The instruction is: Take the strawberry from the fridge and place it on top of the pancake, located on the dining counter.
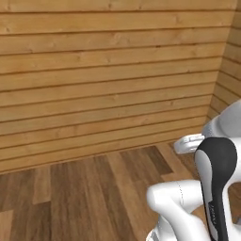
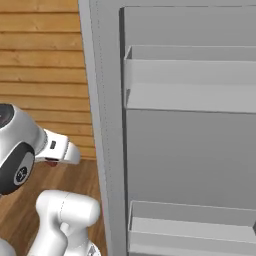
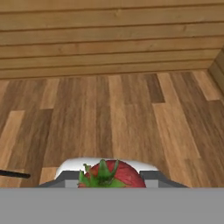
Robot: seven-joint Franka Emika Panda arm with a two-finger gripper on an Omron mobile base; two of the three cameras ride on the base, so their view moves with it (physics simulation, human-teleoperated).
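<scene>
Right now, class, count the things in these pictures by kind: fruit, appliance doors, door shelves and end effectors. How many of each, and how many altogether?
Fruit: 1, the red strawberry with green leaves
Appliance doors: 1, the open light grey fridge door
Door shelves: 2, upper and lower
End effectors: 1, the end effector, shut on the fruit
Total: 5

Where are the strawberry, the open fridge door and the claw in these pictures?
strawberry (image 3: 114, 174): hand view, on its red flesh beside the green leaves.
fridge door (image 2: 200, 145): right base view, on the flat inner panel between two door shelves.
claw (image 3: 106, 179): hand view, midway between the fingertips, shut on the strawberry.
</scene>
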